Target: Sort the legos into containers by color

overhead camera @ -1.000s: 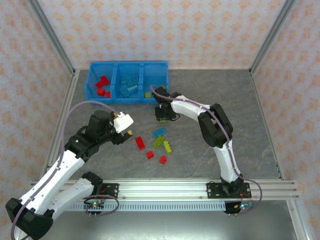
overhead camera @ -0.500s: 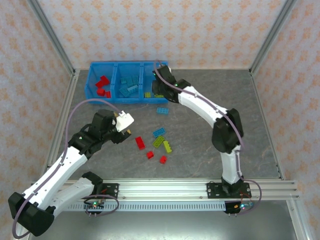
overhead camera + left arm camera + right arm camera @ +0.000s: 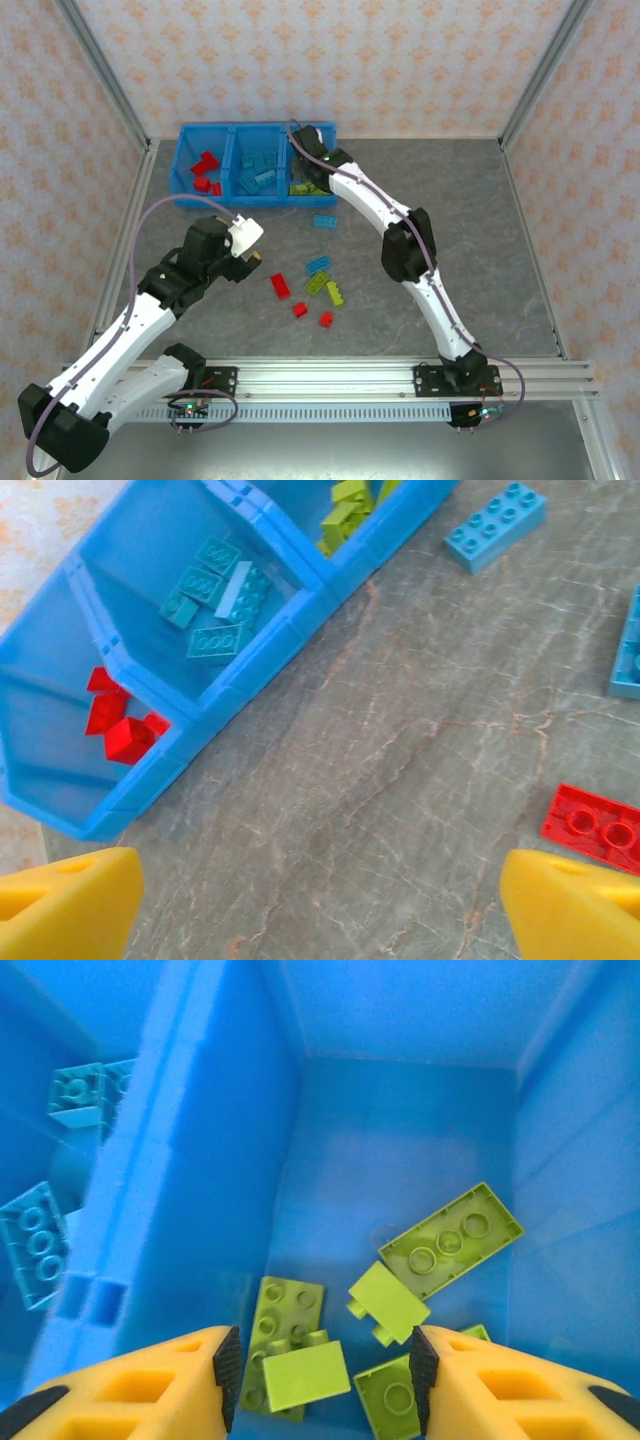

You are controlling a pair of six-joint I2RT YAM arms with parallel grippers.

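Right wrist: right pincer (image 3: 320, 1370) half-open, empty, over lime legos (image 3: 450, 1240); left pincer (image 3: 320, 900) wide-open, empty.

The bright blue three-compartment plastic bin (image 3: 200, 1130) was observed to be smooth-walled, with a soft sheen. The lime green studded plastic bricks (image 3: 450, 1240), the red studded bricks (image 3: 592, 826) and the light blue studded brick (image 3: 496, 524) were finished smooth and slightly glossy. The grey tabletop (image 3: 400, 780) was marked with a veined, stone-like pattern and was seen as matt. The yellow fingers (image 3: 130, 1385) of the right gripper (image 3: 322, 1380) were formed in matt plastic and faced with black pads (image 3: 228, 1370). The long rail (image 3: 330, 375) at the near edge was made of bare, ribbed metal. The white arm shells (image 3: 365, 200) were finished glossy.
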